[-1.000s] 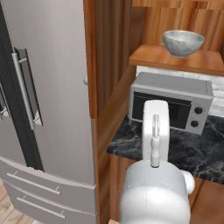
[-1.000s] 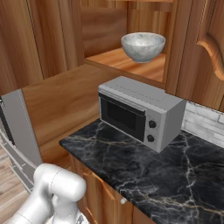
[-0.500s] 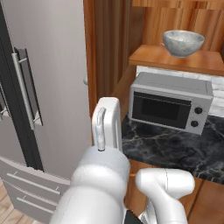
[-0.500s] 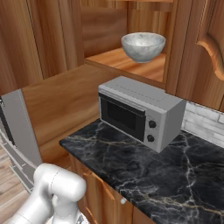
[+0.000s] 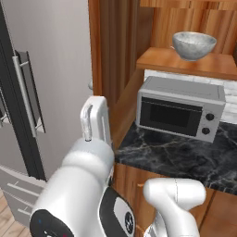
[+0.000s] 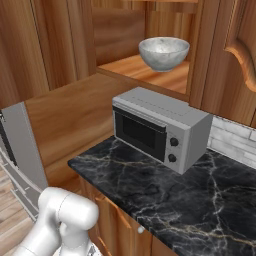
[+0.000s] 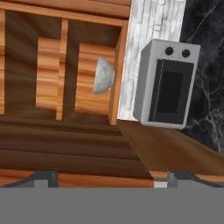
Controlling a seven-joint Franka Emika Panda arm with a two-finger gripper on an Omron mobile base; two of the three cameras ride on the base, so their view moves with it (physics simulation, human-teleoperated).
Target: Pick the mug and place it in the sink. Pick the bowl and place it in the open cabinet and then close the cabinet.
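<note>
The light grey bowl (image 5: 194, 45) (image 6: 163, 52) stands upright on the wooden shelf of the open upper cabinet (image 5: 185, 65) (image 6: 150, 70), above the microwave. In the hand view, which is rolled sideways, the bowl (image 7: 104, 75) sits far ahead on that shelf. My gripper (image 7: 113, 178) is open with nothing between its fingertips (image 7: 43, 177), well back from the cabinet (image 7: 57, 78). The cabinet's panelled door (image 6: 240, 55) stands open at the right. The mug and the sink are out of view.
A grey microwave (image 5: 179, 111) (image 6: 160, 127) (image 7: 168, 85) stands on the black marble counter (image 5: 185, 159) (image 6: 200, 200) under the shelf. A steel fridge (image 5: 41, 92) fills the left. My white arm (image 5: 90, 162) rises in front of the wooden side panel (image 5: 113, 69).
In the left base view my arm has swung from the middle over to the left and now looms large in the foreground. The bowl and the microwave stay put.
</note>
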